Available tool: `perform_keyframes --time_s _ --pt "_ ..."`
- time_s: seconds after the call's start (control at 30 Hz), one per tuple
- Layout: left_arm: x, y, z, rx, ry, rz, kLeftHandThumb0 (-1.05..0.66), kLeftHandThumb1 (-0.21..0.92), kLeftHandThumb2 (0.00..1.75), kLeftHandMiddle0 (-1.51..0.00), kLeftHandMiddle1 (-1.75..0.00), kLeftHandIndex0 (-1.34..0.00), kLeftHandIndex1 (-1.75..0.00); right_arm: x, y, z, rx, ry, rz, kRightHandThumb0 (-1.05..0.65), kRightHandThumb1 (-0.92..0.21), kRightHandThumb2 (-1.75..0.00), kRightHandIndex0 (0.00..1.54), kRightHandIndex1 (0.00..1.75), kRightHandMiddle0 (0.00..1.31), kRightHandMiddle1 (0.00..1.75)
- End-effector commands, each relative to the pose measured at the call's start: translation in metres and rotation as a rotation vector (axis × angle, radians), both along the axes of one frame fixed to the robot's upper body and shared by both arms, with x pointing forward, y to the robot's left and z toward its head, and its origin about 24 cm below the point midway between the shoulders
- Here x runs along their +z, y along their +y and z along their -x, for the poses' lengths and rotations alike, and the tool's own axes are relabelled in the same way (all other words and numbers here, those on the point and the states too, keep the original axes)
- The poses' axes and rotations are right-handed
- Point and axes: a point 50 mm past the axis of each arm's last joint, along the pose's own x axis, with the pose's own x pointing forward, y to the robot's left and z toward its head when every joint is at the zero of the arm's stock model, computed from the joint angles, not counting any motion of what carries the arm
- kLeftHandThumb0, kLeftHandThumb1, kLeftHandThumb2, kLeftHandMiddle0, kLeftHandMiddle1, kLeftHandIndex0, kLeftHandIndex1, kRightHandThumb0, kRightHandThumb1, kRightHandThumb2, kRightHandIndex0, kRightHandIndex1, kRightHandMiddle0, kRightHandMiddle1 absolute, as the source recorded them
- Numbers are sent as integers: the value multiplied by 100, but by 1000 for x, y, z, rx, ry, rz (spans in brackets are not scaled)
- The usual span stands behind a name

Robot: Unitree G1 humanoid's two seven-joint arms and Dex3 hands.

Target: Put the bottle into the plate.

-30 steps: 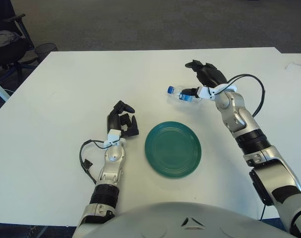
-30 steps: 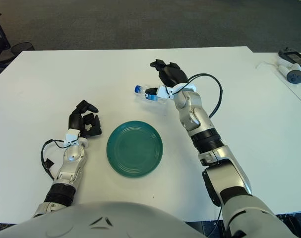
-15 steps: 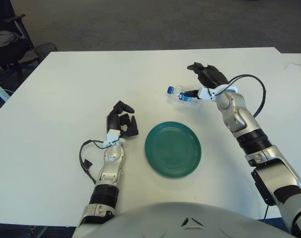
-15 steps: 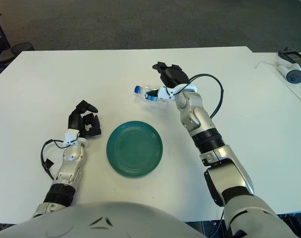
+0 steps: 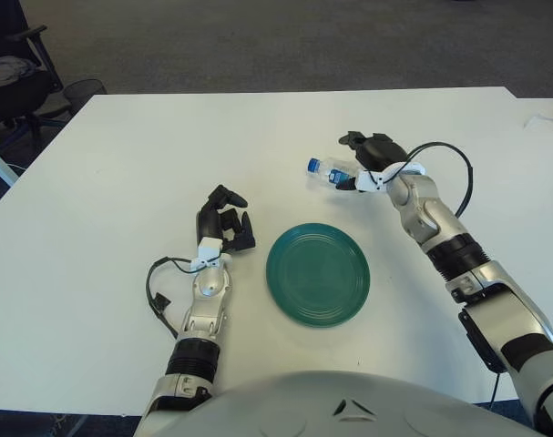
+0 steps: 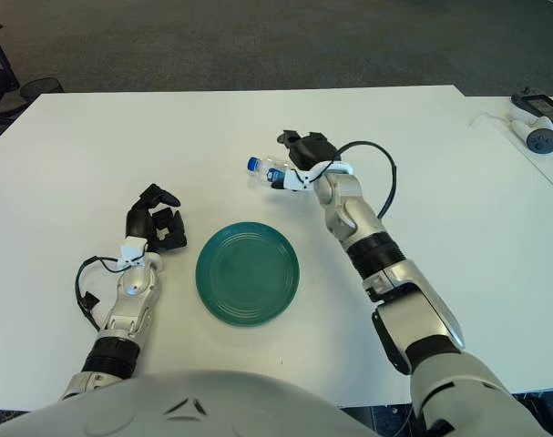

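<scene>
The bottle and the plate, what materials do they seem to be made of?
The bottle, lying by the right hand, looks like clear plastic: see-through body, blue cap. The plate is glossy teal with ringed ridges, perhaps glazed ceramic or hard plastic.

Bottle (image 5: 326, 171) body half hidden behind right hand (image 5: 372, 157), label too small to read, office chair (image 5: 12, 68) cut by left edge, small device (image 6: 537, 120) cut by right edge, table (image 5: 121, 146) near edge hidden behind robot's chest
</scene>
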Motion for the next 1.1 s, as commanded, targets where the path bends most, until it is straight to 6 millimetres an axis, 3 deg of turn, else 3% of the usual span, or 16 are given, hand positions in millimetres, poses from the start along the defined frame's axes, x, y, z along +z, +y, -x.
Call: perform_keyframes --time_s 0.0,0.43,1.07 --pt "-17 0 8 -18 96 -11 -57 10 159 -131 -175 -80 -175 1 6 -2 19 4 46 -74 -92 -31 0 41 0 55" --pt "-18 -3 7 -11 96 -18 -58 9 160 -131 -175 -80 -175 -27 22 -2 66 89 209 -75 -92 -35 0 33 0 50" --pt "-17 -6 8 -1 85 -15 -59 7 162 -131 -175 -82 -175 -51 29 0 108 161 348 -77 -92 -43 1 22 0 35"
